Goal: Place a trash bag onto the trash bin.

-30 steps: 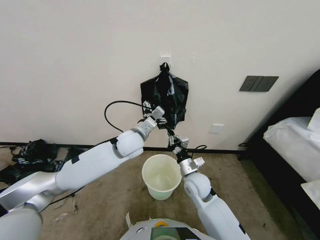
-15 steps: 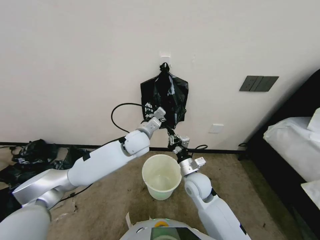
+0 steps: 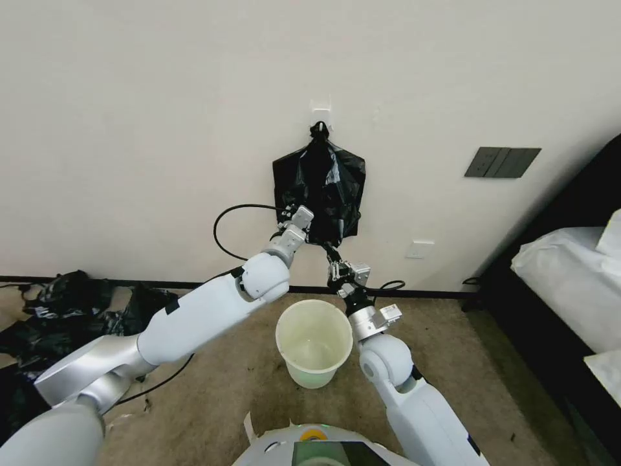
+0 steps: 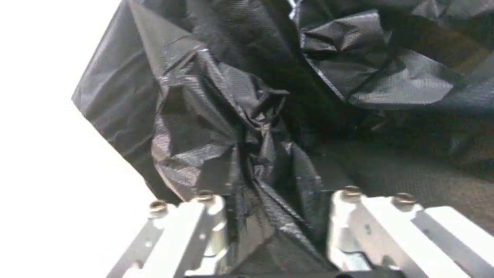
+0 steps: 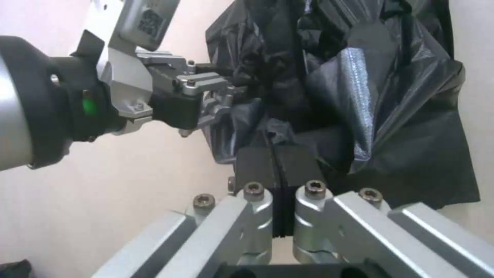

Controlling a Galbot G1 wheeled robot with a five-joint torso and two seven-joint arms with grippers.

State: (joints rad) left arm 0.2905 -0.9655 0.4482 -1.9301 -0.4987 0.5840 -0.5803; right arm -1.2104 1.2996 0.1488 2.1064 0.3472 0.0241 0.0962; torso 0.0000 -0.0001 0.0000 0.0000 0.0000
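A flat black bundle (image 3: 320,184) with a knotted top hangs from a wall hook. A thin strand of the trash bag (image 3: 328,248) comes out of its lower edge, and my right gripper (image 3: 334,260) is shut on it just below. In the right wrist view the pads (image 5: 254,164) pinch that film (image 5: 273,137). My left gripper (image 3: 314,234) is at the bundle's lower left, closing, with a fold of black film (image 4: 257,154) between its fingers (image 4: 206,208). The cream-white trash bin (image 3: 304,372) stands on the carpet below both grippers, with nothing on it.
A heap of black bags (image 3: 58,310) lies on the floor at the left. A bed with white bedding (image 3: 569,278) stands at the right. On the wall are a dark switch plate (image 3: 501,162) and a white outlet (image 3: 420,249). A black cable (image 3: 223,226) loops from my left wrist.
My left arm has swung its elbow up and to the right, bringing its gripper closer against the bundle. The right gripper has barely moved and keeps its hold on the strand.
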